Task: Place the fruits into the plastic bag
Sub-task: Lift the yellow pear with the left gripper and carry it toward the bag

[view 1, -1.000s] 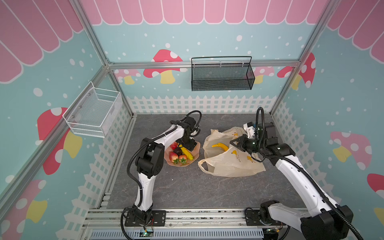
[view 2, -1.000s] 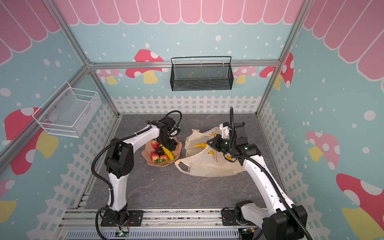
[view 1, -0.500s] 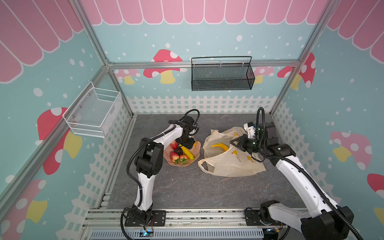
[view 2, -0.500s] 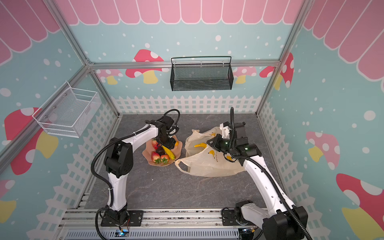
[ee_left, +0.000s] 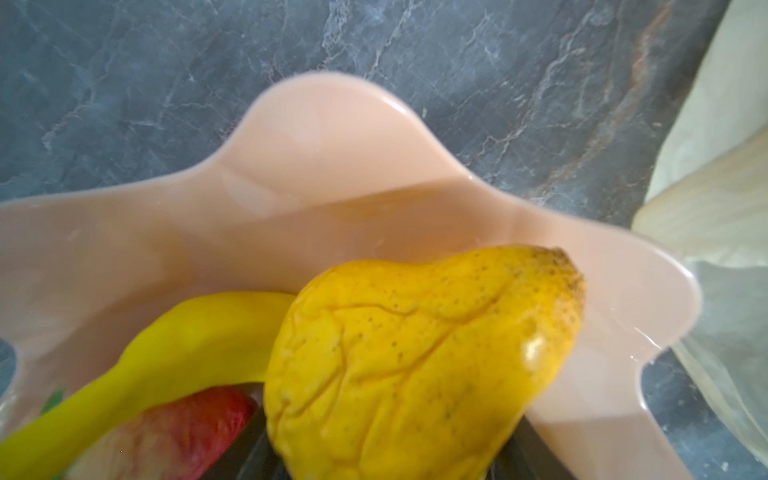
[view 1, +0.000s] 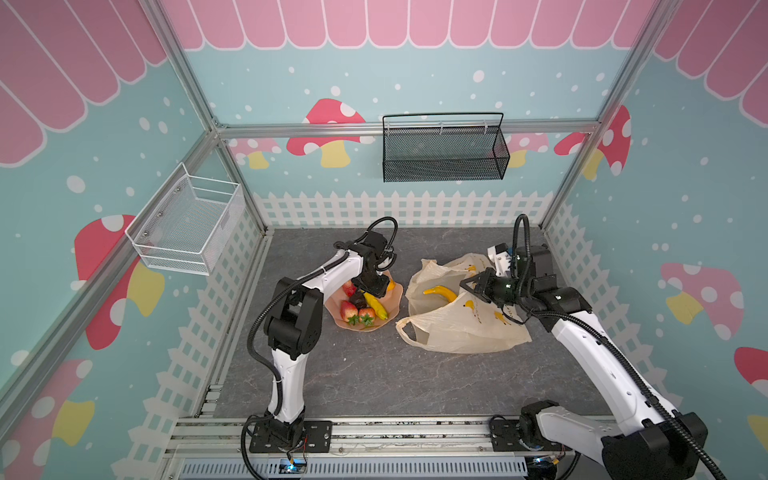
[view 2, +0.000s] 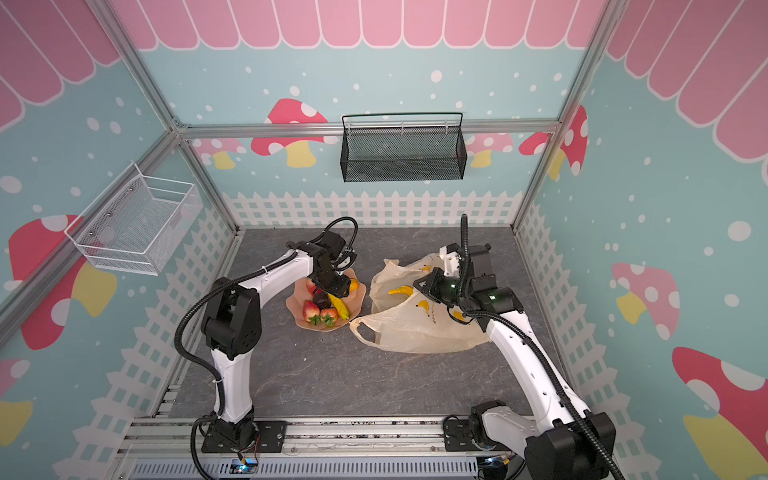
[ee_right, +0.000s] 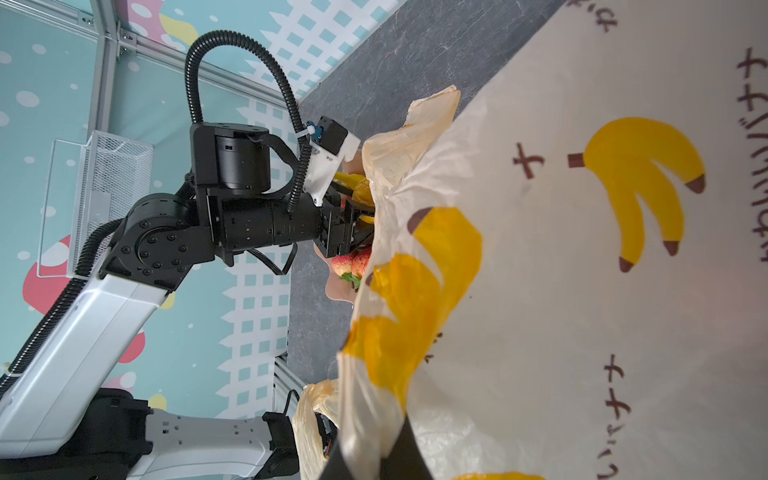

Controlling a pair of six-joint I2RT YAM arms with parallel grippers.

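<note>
L gripper is hanging over dish, jaws sitting either side of pear; can't tell if they're squeezing it. R gripper is pinching bag rim, jaws clenched. Banana is lying in bag. Strawberries + 2nd banana are sitting in dish on surface.

I count three strawberries, two bananas (one in the dish, one in the bag), one pear and one dark piece; one dish, at 9 o'clock of the one bag; two wire baskets on the walls.
</note>
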